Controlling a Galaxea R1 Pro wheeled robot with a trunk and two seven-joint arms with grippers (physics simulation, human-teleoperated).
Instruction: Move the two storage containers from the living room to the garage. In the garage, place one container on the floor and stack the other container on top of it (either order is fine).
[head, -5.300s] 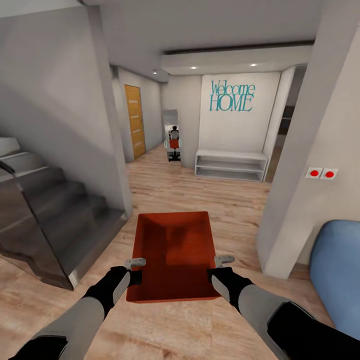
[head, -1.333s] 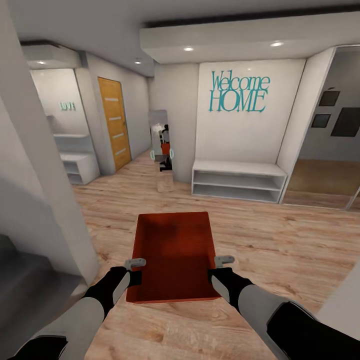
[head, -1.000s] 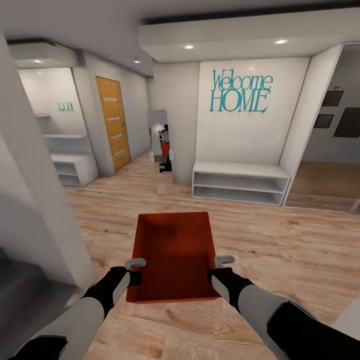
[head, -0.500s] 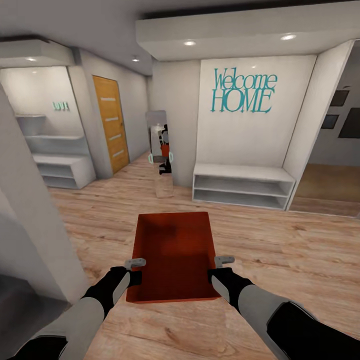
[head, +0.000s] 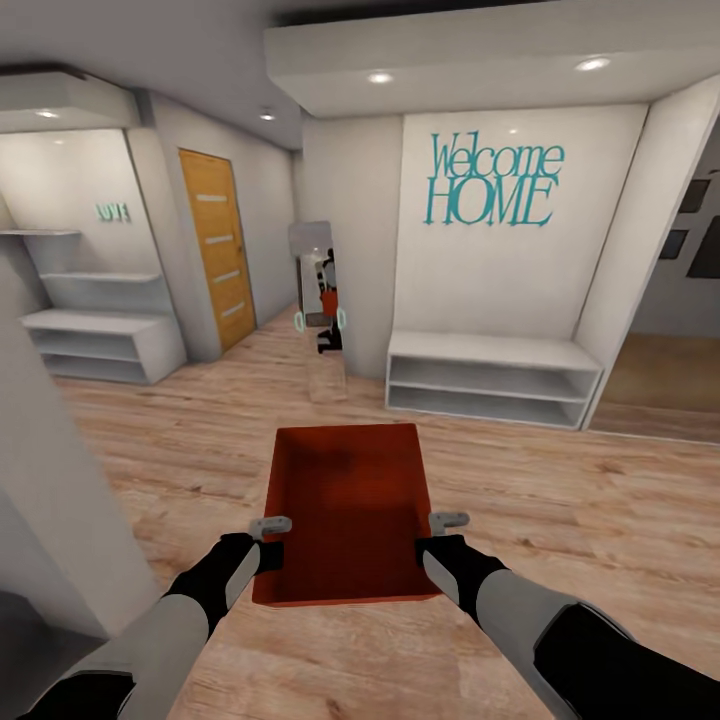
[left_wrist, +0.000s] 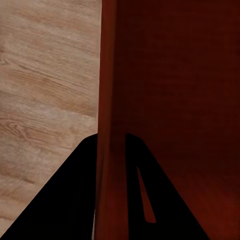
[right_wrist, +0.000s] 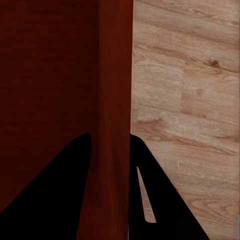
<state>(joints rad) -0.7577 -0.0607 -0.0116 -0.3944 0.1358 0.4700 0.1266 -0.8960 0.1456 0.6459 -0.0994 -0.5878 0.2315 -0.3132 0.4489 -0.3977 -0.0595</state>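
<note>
Left gripper is pinched on the left wall of the storage container. Its two dark fingers sit one on each side of that thin red wall, with wood planks showing beside it. So this gripper is closed on the bin, not wide.

Over at the far left of the hall there is a white shelf unit. Next to it is an orange wooden door. A tall mirror leans by the corner, and the robot can be seen small in it.

The orange-red bin is in the middle, held up in front of the robot, above the wood floor. It is open on top and looks empty. It sits level between the two arms.

Past it is a low white bench shelf under the blue "Welcome HOME" words.

On the right side, the right gripper is pinched on the right wall of the bin the same way, with one finger inside and one outside.

I think the robot is on the carrying step, taking one bin to the garage. No grey concrete shows yet, so it is not there. Next it needs to roll on, maybe toward the orange door, though I cannot tell where that door goes. It should keep both grips tight and the bin flat.
</note>
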